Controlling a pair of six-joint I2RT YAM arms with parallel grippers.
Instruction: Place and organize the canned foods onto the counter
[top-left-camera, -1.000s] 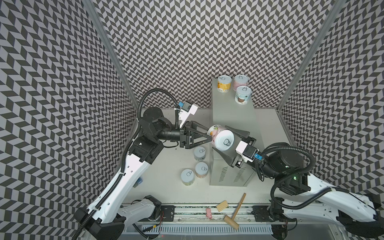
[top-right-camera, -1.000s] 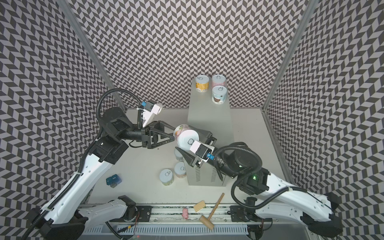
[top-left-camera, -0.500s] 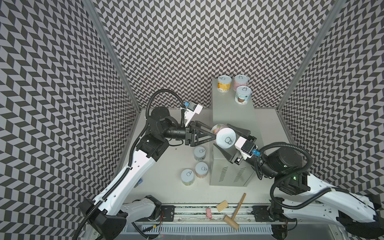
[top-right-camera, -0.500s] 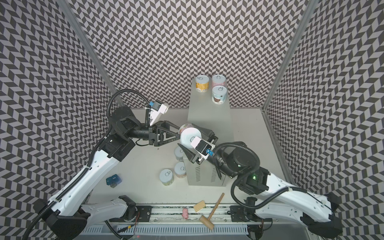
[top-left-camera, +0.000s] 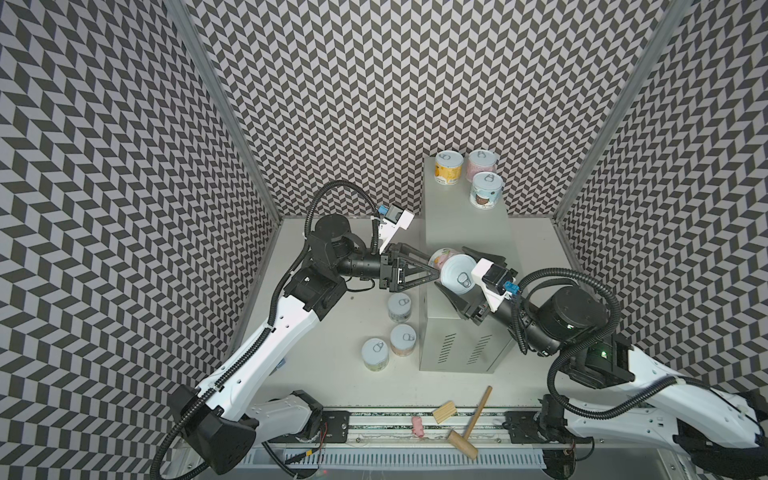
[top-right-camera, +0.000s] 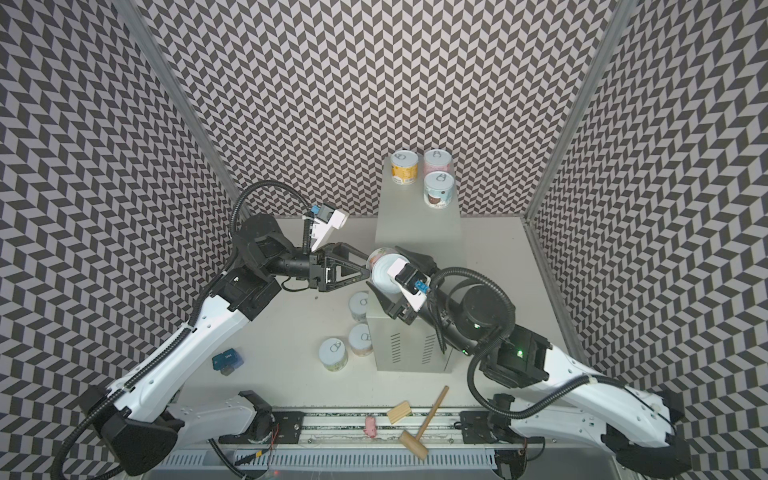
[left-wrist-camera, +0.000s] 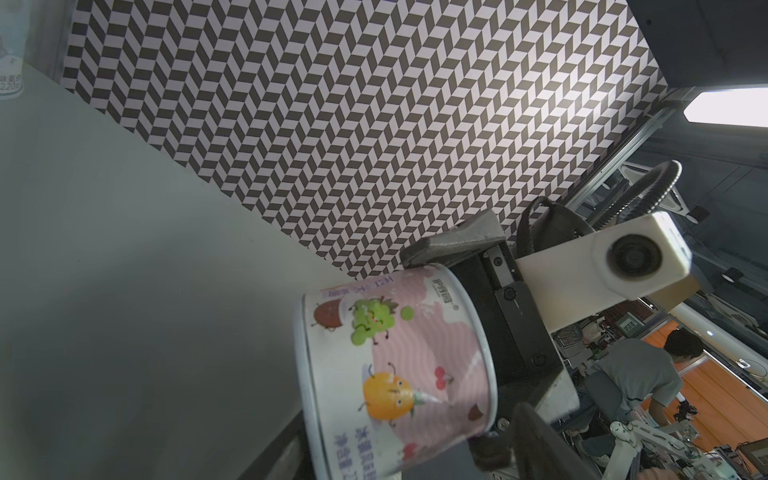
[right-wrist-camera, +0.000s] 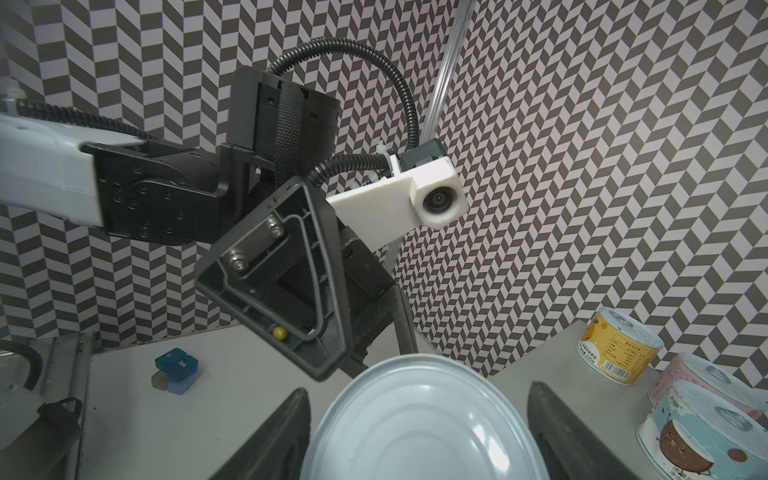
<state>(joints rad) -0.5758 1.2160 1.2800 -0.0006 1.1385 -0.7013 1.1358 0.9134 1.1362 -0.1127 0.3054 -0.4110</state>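
A pink canned food hangs tilted over the left edge of the counter, lid toward the camera. My right gripper is shut on it, one finger on each side of its silver end. My left gripper stands open at the can's other end; its finger sits a little off the pink label. At the counter's back stand a yellow can, a pink can and a light blue can. Three more cans stand on the table left of the counter.
A wooden mallet, a wooden block and a small pink piece lie along the front rail. A small blue object lies on the table under the left arm. Patterned walls close three sides.
Both grippers and the pink can have shifted slightly right toward the counter. The left gripper's jaws have spread off the can, which stays in the right gripper.
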